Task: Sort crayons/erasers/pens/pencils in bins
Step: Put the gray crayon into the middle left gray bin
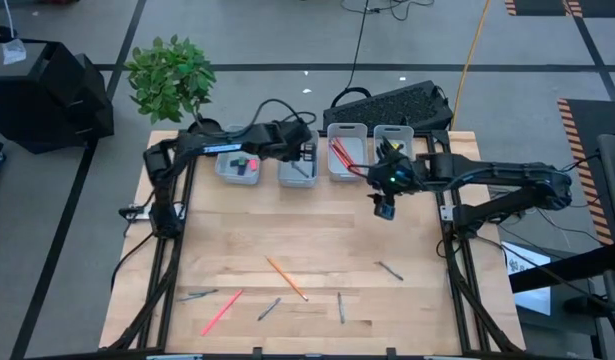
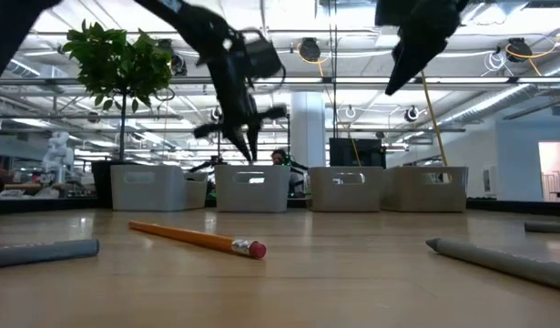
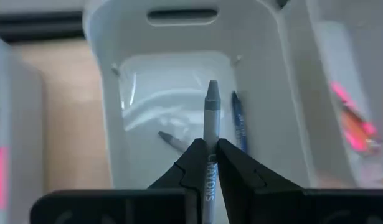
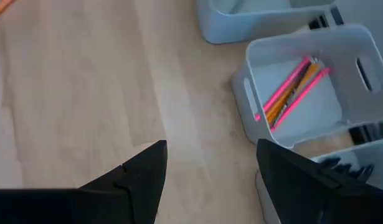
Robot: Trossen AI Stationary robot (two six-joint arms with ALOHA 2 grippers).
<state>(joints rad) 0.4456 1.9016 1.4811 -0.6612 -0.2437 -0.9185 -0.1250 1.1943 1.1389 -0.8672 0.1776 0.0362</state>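
left end effector (image 3: 210,163) clamps a grey crayon (image 3: 210,115) directly over the second bin (image 1: 298,166), crayon's long axis running along the bin's length; right end effector (image 1: 386,208) spread wide, empty, above the surface (image 1: 317,250) just before the third bin (image 1: 346,152)

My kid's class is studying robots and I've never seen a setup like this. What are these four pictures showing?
Two dark robot arms work at a wooden table. One camera looks straight down, one sits at table level, and one rides on each wrist. Four pale bins stand in a row at the far edge. The left gripper holds a grey crayon above the second bin. The right gripper hangs open and empty over bare wood. A pencil and other sticks lie loose nearer the front.
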